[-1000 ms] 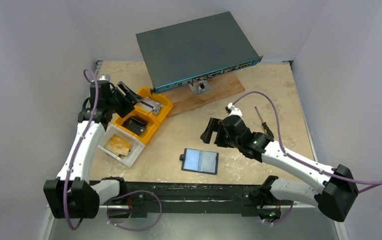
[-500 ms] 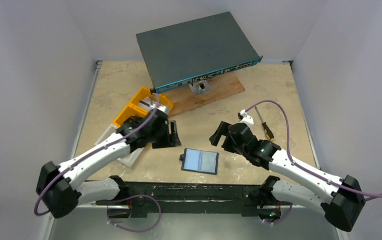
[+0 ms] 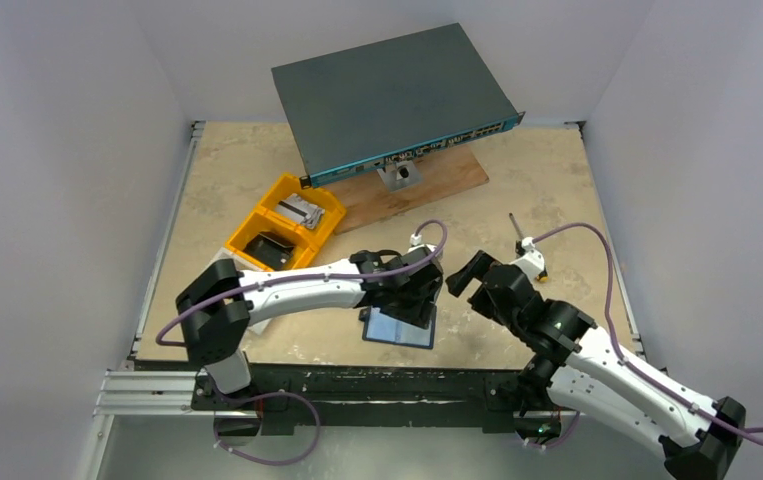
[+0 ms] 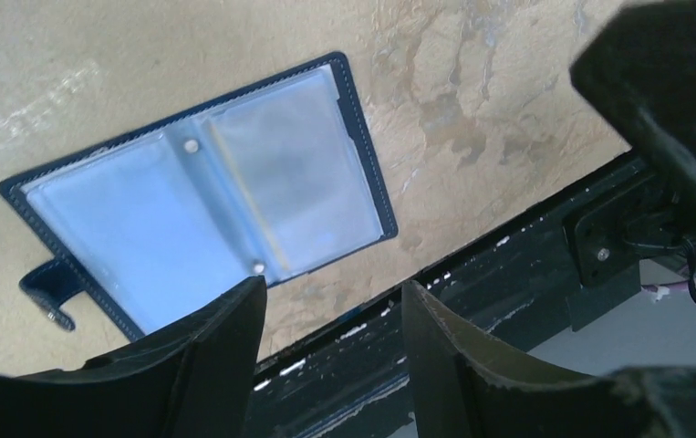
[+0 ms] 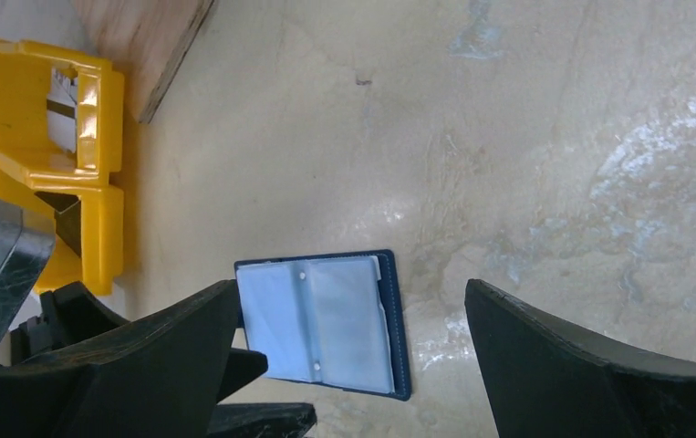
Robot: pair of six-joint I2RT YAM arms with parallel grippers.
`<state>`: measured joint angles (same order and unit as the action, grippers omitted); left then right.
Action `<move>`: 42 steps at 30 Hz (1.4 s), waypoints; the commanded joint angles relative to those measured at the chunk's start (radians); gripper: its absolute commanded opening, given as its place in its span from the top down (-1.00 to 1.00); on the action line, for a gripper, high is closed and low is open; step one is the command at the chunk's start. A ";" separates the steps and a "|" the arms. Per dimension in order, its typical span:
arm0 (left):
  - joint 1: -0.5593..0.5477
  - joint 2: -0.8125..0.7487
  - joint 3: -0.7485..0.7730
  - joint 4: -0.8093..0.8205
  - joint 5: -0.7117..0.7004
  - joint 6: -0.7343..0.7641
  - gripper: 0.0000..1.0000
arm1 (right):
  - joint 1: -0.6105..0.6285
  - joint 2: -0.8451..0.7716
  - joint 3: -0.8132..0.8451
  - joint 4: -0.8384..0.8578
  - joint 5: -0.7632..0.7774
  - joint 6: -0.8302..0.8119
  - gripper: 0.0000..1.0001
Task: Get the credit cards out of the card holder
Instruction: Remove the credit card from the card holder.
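Evidently the card holder (image 3: 398,329) lies spread open on the desk (image 3: 557,180), clear sleeves up, so the credit cards (image 4: 298,182) seemingly tucked inside can be reached from above. The left pincer (image 4: 330,301) hovers over it, jaws parted and empty. The right pincer (image 3: 465,275), gaping wide, holds nothing just beside it. The black rail (image 3: 377,380) at the near edge crowds the card holder, while bare desk opens rightward and beyond.

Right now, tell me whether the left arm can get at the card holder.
Probably yes. The left end effector hovers open just above the card holder, which lies unfolded on the table with nothing between them. The right end effector stands off to the side, apart from it.
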<state>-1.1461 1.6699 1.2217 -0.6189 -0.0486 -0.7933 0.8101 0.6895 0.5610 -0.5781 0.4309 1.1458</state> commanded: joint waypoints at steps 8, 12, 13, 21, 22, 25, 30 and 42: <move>-0.028 0.179 0.140 -0.031 -0.031 0.080 -0.03 | -0.006 -0.110 -0.036 -0.133 0.068 0.142 -0.91; -0.032 0.227 0.147 -0.041 -0.042 0.080 -0.03 | -0.006 -0.110 -0.019 -0.158 0.080 0.146 -0.92; -0.034 0.236 0.147 -0.040 -0.043 0.081 -0.03 | -0.006 -0.112 -0.017 -0.159 0.081 0.145 -0.92; -0.049 0.357 0.174 -0.111 -0.103 0.069 0.10 | -0.006 -0.093 0.006 -0.177 0.080 0.127 -0.92; -0.049 0.368 0.170 -0.113 -0.104 0.065 0.15 | -0.006 -0.094 0.008 -0.179 0.079 0.126 -0.92; -0.047 0.390 0.164 -0.110 -0.101 0.058 0.40 | -0.006 -0.096 0.001 -0.179 0.073 0.125 -0.92; -0.021 0.355 0.125 -0.065 -0.056 0.048 0.89 | -0.006 -0.092 -0.038 -0.128 0.028 0.115 -0.92; 0.132 0.090 -0.112 0.221 0.223 -0.008 1.00 | -0.005 0.134 -0.112 0.312 -0.302 -0.085 -0.41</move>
<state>-1.0504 1.8378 1.1709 -0.5240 0.0593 -0.7662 0.8059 0.7769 0.4469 -0.4763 0.2436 1.1481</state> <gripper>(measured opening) 0.007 0.743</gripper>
